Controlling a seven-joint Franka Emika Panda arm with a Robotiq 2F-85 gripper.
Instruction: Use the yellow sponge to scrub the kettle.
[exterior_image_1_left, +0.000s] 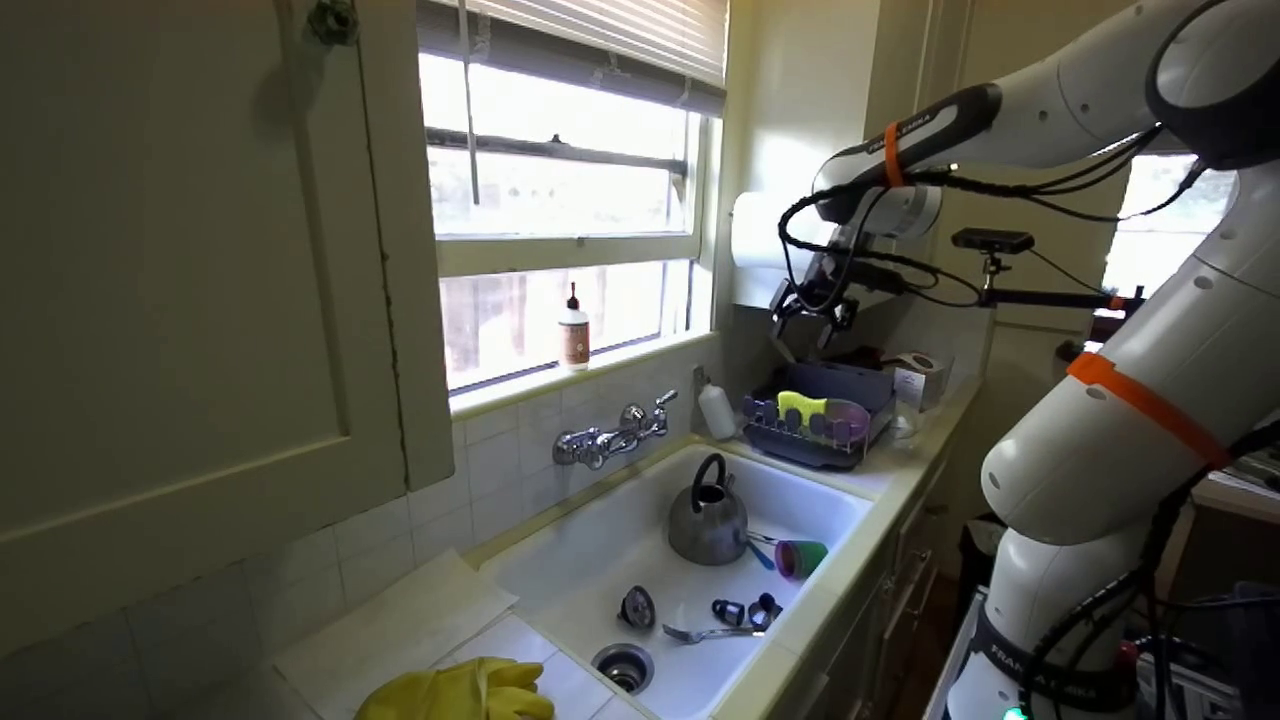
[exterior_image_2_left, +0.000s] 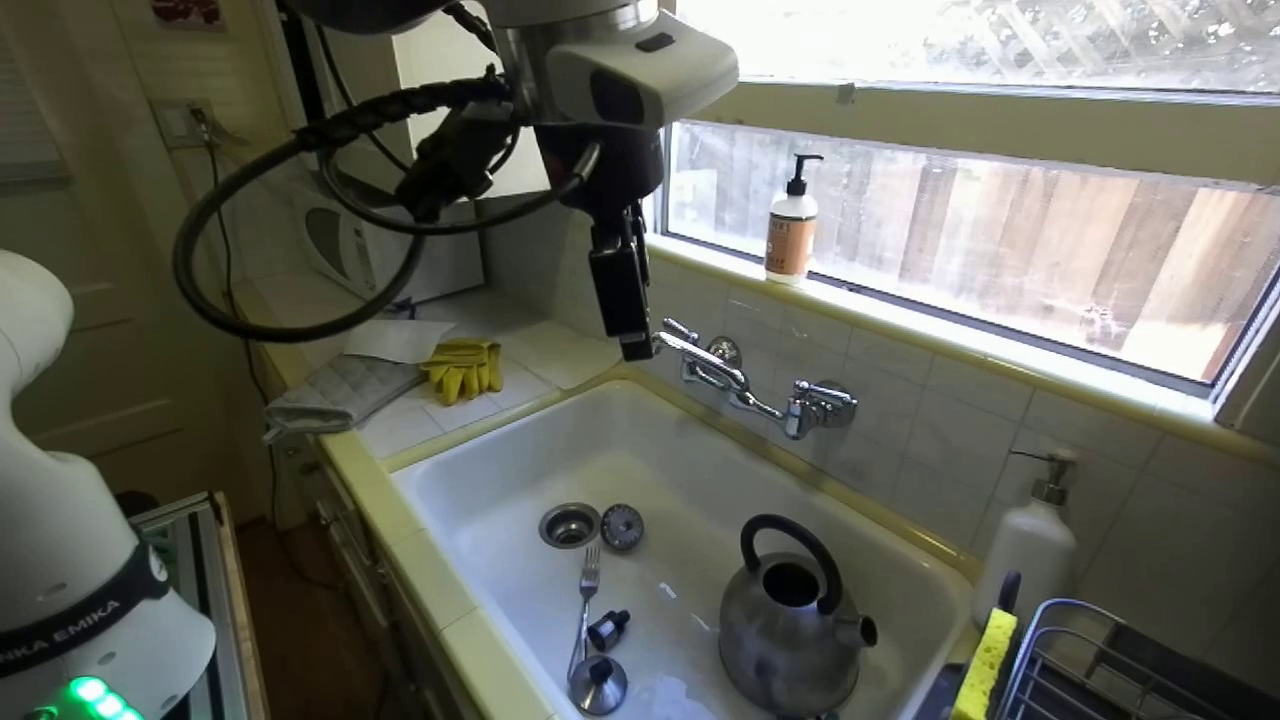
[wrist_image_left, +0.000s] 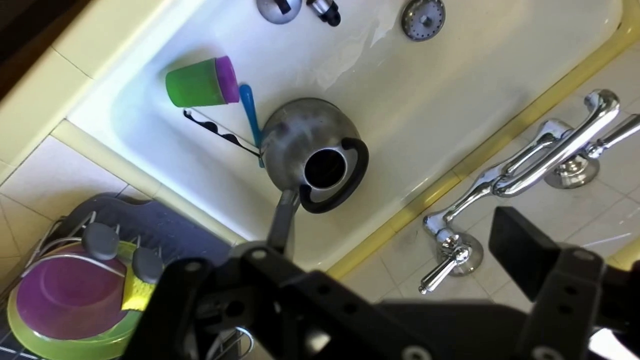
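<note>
The silver kettle (exterior_image_1_left: 706, 530) stands upright in the sink, its black arched handle raised and its round top opening uncovered. Its short spout (wrist_image_left: 283, 215) points toward the dish-rack end in the wrist view. Upright in the dish rack, beside a purple bowl, is the yellow sponge (exterior_image_1_left: 800, 406); grey prongs partly cover it in the wrist view, where its bright end (wrist_image_left: 137, 292) shows. My gripper (wrist_image_left: 402, 235) is high in the air, apart from both, jaws spread wide with nothing between them. In an exterior view my gripper (exterior_image_2_left: 636, 348) appears side-on.
A chrome faucet (exterior_image_1_left: 605, 440) juts from the tiled wall. The sink (exterior_image_2_left: 480, 520) also holds a green and purple cup (wrist_image_left: 195, 82), a fork (exterior_image_2_left: 589, 575), a drain strainer (wrist_image_left: 423, 20) and small metal pieces. A white soap bottle (exterior_image_1_left: 716, 410) stands by the dish rack (exterior_image_1_left: 800, 455). Yellow gloves (exterior_image_2_left: 464, 370) lie opposite.
</note>
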